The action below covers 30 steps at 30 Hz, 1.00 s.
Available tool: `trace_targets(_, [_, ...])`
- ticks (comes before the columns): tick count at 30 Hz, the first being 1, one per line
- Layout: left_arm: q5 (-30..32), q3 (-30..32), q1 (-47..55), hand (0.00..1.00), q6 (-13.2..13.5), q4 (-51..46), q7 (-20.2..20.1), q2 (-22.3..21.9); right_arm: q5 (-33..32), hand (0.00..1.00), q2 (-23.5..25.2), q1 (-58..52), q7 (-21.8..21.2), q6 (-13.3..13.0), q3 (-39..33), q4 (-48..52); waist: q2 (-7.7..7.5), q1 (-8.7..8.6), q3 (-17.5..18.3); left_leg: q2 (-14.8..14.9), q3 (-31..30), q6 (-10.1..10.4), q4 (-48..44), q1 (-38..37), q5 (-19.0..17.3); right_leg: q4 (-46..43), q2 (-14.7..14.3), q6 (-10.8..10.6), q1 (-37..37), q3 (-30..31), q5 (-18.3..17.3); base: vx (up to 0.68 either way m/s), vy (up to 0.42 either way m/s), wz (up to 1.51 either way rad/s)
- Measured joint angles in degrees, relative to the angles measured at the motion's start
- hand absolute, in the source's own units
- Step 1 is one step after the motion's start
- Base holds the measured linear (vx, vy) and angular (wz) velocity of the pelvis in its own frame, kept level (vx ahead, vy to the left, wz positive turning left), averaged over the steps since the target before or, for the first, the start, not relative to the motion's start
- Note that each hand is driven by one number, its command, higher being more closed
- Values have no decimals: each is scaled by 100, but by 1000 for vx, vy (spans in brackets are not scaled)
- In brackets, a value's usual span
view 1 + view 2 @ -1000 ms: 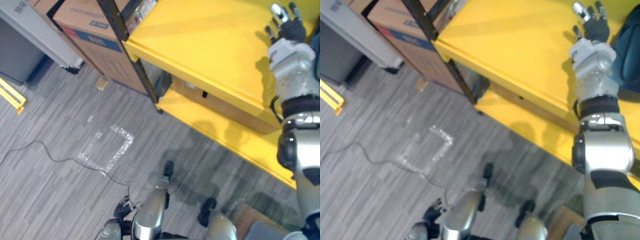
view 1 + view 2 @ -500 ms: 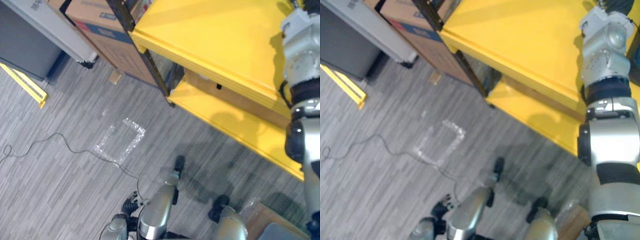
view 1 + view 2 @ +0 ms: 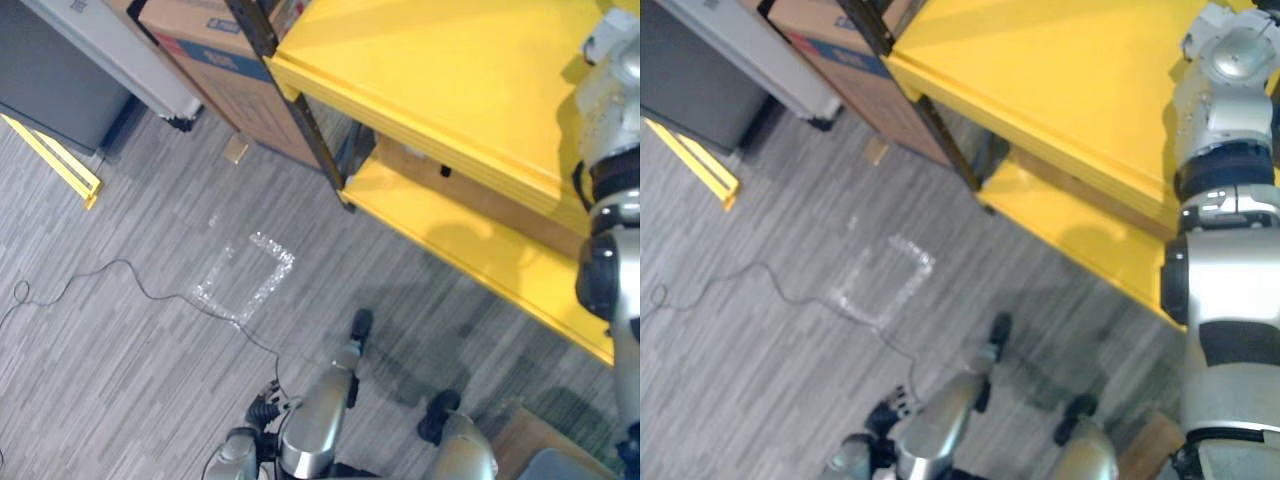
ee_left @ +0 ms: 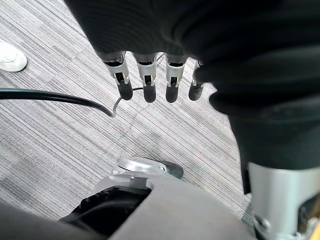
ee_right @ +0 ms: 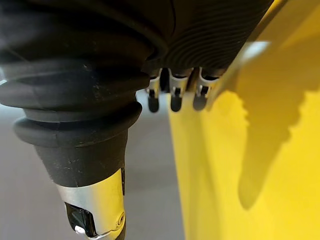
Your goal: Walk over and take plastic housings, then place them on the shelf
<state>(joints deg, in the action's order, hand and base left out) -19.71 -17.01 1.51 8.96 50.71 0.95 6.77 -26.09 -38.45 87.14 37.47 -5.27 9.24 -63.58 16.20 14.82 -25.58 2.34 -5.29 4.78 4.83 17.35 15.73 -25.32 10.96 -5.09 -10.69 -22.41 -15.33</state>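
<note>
The shelf (image 3: 430, 70) is bright yellow on black uprights (image 3: 313, 130); its upper board (image 3: 470, 110) lies flat at far right; the lower board (image 3: 480, 255) sits beneath, nearer.

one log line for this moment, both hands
left hand: open, empty, above floor | right hand: open, empty, at yellow shelf

1. Yellow metal shelf rack (image 3: 430, 80): top board cut off by upper and right edges.
2. Brown cardboard box (image 3: 480, 200) on lower level: mostly hidden under top board.
3. Blue-striped cardboard carton (image 3: 240, 95): top cut off.
</note>
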Motion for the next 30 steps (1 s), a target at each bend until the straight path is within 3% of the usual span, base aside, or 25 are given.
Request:
trace_targets(6, [-1, 9, 32, 0, 88, -2, -12, 2, -11, 0, -72, 106, 243, 160, 125, -59, 0, -1, 0, 7, 4, 0, 0, -1, 0, 11, -6, 0, 0, 3, 0, 9, -36, 0])
trace_targets(13, [-10, 12, 44, 0, 90, -10, -112, 6, -16, 0, -135, 154, 843, 179, 110, -147, 1, 0, 0, 6, 9, 0, 0, 1, 0, 26, -7, 0, -2, 7, 1, 3, -10, 0])
trace_targets(24, [-15, 7, 88, 0, 94, -59, -228, 16, -30, 0, -287, 182, 1268, 175, 102, -317, 11, -1, 7, 0, -20, 1, 0, 68, -1, 60, -9, 0, -36, -30, 0, 0, 0, 1])
trace_targets(28, [-15, 9, 100, 0, 95, -85, -233, 20, -143, 0, -369, 194, 1119, 151, 106, -326, 11, 8, 7, -8, -36, 1, 0, 73, -1, 75, -7, 0, -22, -57, 0, 0, 0, 3])
trace_targets(30, [-2, 10, 147, 0, 91, -179, -239, 42, -247, 0, -429, 197, 674, 119, 115, -331, 11, -2, 7, -5, -36, 1, 0, 71, -1, 71, -8, 0, -21, -57, -1, 0, 0, 0])
